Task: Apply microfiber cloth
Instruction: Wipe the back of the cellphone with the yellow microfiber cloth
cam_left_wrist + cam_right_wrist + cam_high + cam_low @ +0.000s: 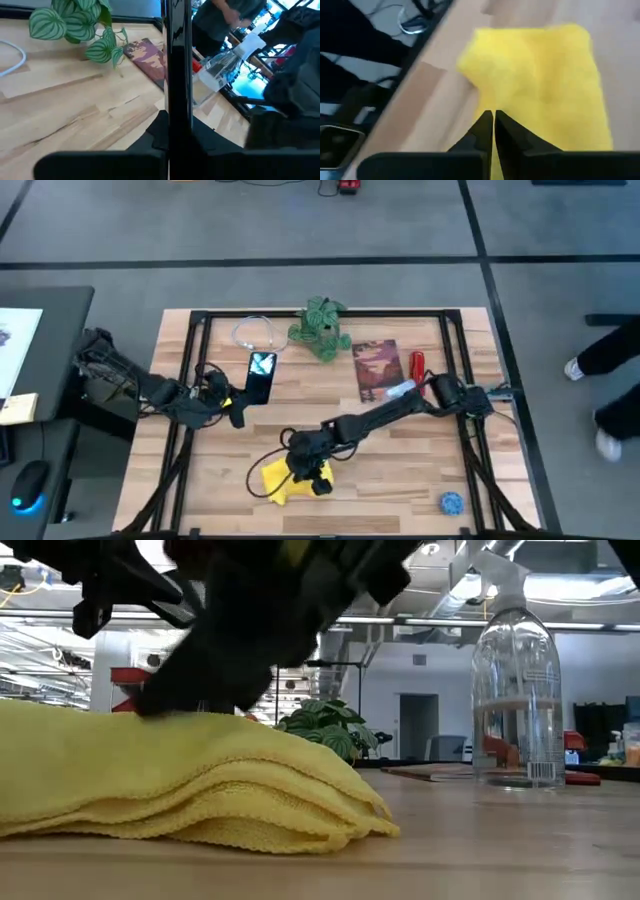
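The yellow microfiber cloth (285,482) lies folded in several layers on the wooden table (400,470), near its front edge. My right gripper (493,119) reaches in from the table's right and stands shut on the cloth's top (150,725). The black phone (262,375) is at the left middle, screen showing from above. My left gripper (237,402) is shut on it. In the left wrist view the phone (178,60) shows edge-on, running away from the fingers. My left gripper pinches the phone's near end (176,117) between its two fingers, one on each flat face, coming from the table's left. Whether the phone's far end rests on the table I cannot tell. My right gripper comes slanting down from the right. Its shut fingertips (485,125) meet the cloth's upper layer (520,100) near the edge toward the table's right. How much cloth lies between them is hidden. The cloth rests flat on the table.
At the back stand a potted plant (320,328), a white cable loop (255,333), a book (376,368), a clear spray bottle (512,690) and a red item (417,365). A small blue ball (452,502) lies front right. A person's feet (600,442) show beyond the right edge.
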You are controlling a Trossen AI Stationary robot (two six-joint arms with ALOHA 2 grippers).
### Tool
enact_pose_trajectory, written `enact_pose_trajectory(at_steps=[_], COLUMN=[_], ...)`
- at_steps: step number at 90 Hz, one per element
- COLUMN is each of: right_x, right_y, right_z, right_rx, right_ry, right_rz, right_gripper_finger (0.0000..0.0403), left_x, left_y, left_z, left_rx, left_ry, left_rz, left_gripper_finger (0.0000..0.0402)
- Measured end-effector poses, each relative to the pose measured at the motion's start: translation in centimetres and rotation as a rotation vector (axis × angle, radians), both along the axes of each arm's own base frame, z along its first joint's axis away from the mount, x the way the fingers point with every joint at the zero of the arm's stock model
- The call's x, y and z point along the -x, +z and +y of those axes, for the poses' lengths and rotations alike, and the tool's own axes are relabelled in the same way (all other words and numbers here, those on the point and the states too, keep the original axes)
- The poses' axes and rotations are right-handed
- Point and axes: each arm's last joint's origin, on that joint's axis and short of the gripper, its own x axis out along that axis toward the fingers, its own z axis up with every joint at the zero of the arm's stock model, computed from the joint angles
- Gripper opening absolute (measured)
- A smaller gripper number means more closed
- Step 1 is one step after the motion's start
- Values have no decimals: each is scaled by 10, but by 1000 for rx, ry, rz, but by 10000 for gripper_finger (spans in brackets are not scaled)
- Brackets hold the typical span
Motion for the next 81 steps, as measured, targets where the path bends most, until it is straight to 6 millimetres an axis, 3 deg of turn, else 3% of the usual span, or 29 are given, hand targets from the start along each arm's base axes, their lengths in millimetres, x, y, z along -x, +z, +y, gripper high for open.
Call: enact_pose_trajectory(at_steps=[12, 22, 40, 53, 62, 71, 81], right_x=[2, 4, 21, 50, 67, 67, 46], right_y=[-12, 4, 83, 147, 175, 165, 117], right_z=[-30, -64, -110, -117, -109, -91, -67], right_rx=[88, 142, 137, 118, 104, 97, 99], right_ry=[-56, -107, -202, -224, -208, -126, -62], right_rz=[108, 125, 3, -98, -140, -92, 0], right_gripper_finger=[0, 0, 0, 0, 0, 0, 0], left_x=[0, 0, 0, 0, 0, 0, -2], left_y=[0, 0, 0, 1, 1, 1, -1], left_z=[0, 0, 0, 0, 0, 0, -1], left_rx=[5, 12, 13, 20, 20, 20, 19], left_ry=[2, 5, 6, 8, 9, 9, 13], left_rz=[-3, -6, -8, -13, -13, -12, -5], left_gripper_finger=[6, 6, 6, 6, 6, 6, 6])
